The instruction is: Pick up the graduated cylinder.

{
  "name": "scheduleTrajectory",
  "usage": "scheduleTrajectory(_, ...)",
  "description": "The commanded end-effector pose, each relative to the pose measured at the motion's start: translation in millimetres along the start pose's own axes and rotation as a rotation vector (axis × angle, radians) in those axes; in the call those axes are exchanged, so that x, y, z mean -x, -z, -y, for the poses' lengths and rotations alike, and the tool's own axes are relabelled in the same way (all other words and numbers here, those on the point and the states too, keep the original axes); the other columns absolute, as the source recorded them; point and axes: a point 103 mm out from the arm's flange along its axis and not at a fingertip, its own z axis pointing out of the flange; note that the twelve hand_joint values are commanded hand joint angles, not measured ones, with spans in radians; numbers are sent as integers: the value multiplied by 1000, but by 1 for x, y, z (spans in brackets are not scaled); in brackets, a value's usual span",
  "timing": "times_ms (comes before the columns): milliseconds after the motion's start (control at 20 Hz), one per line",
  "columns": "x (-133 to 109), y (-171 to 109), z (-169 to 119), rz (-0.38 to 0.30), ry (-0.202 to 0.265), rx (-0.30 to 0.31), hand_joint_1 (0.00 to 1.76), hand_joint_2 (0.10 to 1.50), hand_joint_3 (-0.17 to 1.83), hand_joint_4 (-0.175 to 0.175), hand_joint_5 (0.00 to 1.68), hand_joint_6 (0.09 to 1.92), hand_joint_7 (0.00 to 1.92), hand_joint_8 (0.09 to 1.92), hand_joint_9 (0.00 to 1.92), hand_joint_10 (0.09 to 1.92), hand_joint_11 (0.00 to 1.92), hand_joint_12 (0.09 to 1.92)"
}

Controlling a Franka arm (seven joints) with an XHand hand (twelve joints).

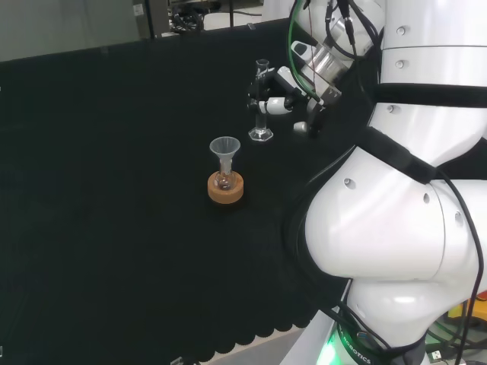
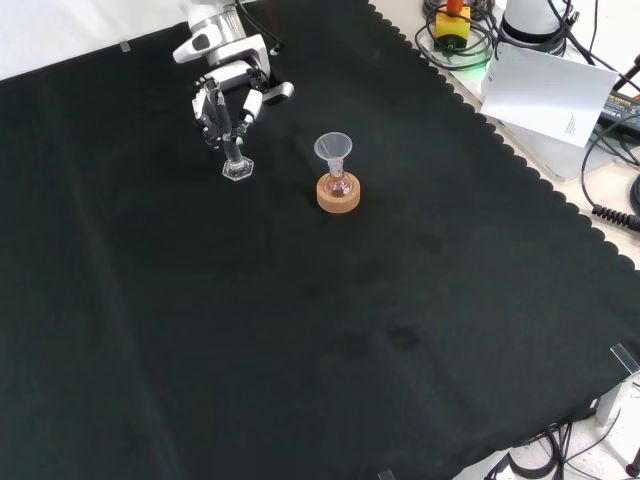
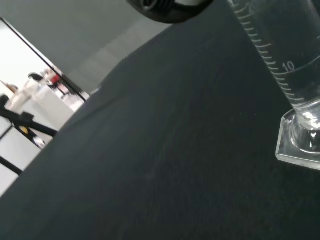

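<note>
The graduated cylinder (image 1: 261,126) is clear glass with a hexagonal foot and is held upright above the black cloth. In the head view the hand (image 1: 275,105) reaches it from the right, its fingers curled round the tube at mid height. In the front view the hand (image 2: 228,96) comes down from the top and its fingers close round the cylinder (image 2: 236,163), whose foot hangs above the cloth. The wrist view shows the cylinder (image 3: 274,52) close up with its scale marks, its foot above the cloth, and a dark part of the hand (image 3: 167,6).
A clear funnel (image 1: 224,147) sits in a small flask on a cork ring (image 1: 226,190), left of and nearer than the cylinder in the head view. In the front view this cork ring (image 2: 338,194) lies right of the cylinder. The scalloped cloth edge (image 2: 520,165) runs along the right.
</note>
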Motion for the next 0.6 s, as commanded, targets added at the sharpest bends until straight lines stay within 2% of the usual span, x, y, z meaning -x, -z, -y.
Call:
scheduleTrajectory(50, -11, 19, 7, 111, -7, -46, 1267, 1095, 10, -175, 995, 974, 1037, 953, 1508, 87, 1325, 707)
scheduleTrajectory(300, -27, 38, 16, 158, -11, -76, 1269, 1093, 5, -175, 1004, 960, 1046, 938, 1514, 87, 1317, 714)
scheduleTrajectory(600, -49, 58, 42, 213, -34, -121, 1269, 1093, 4, -175, 1005, 958, 1048, 936, 1516, 87, 1315, 716)
